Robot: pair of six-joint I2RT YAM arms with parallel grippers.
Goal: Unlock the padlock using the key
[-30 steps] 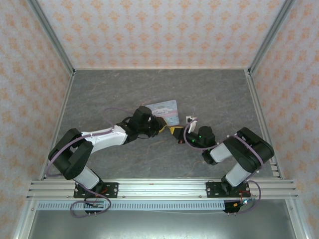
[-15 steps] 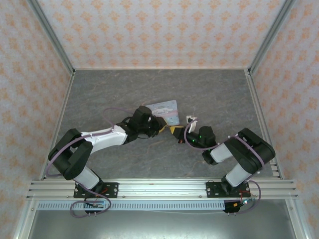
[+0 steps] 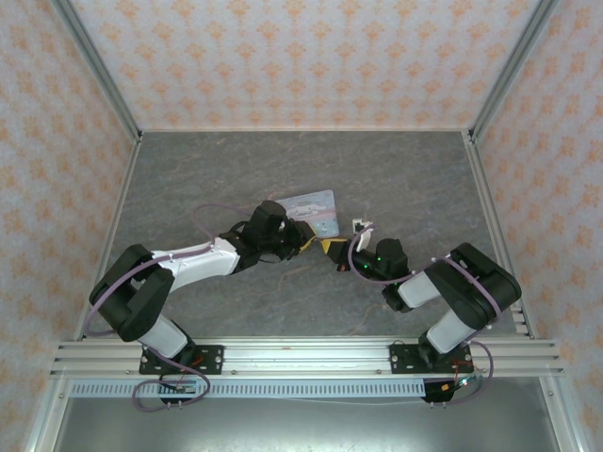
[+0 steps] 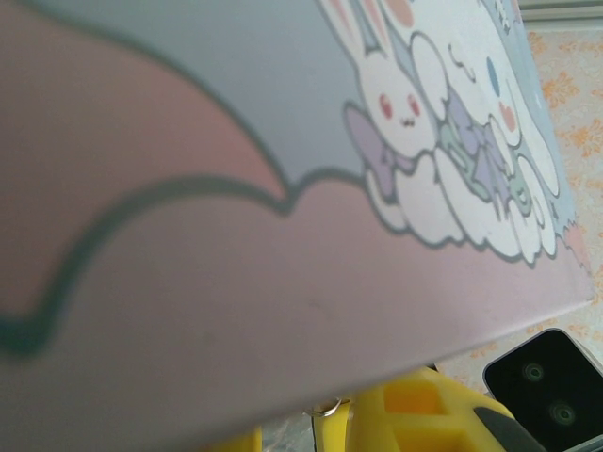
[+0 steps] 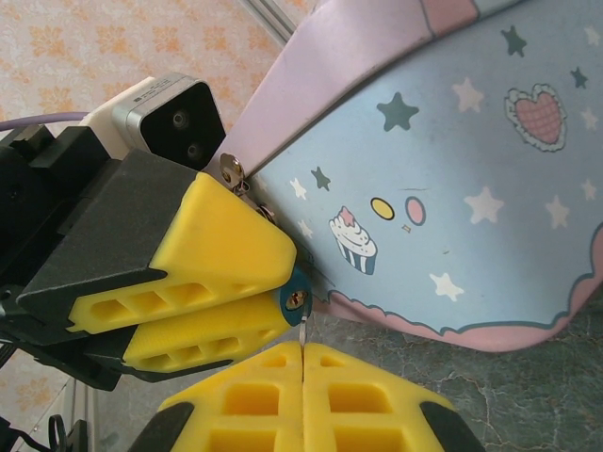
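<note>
In the right wrist view, the tiny dark teal padlock (image 5: 294, 299) is pinched between the yellow fingers of my left gripper (image 5: 278, 292), its keyhole end facing my right gripper (image 5: 302, 350). The right gripper is shut on the key (image 5: 301, 332); the thin blade tip sticks out and touches the padlock's keyhole face. A bit of the silvery shackle (image 4: 328, 409) shows above the left fingers (image 4: 386, 419) in the left wrist view. From above, both grippers (image 3: 309, 241) (image 3: 336, 257) meet just in front of the tin; the padlock is hidden between them.
The pale blue-and-pink cartoon tin box (image 3: 312, 206) lies right behind the grippers, its side (image 5: 452, 188) close to the padlock and its lid (image 4: 236, 207) over the left fingers. A small silver latch knob (image 5: 231, 169) sits on the tin. Frame rails edge the grey table (image 3: 188, 179).
</note>
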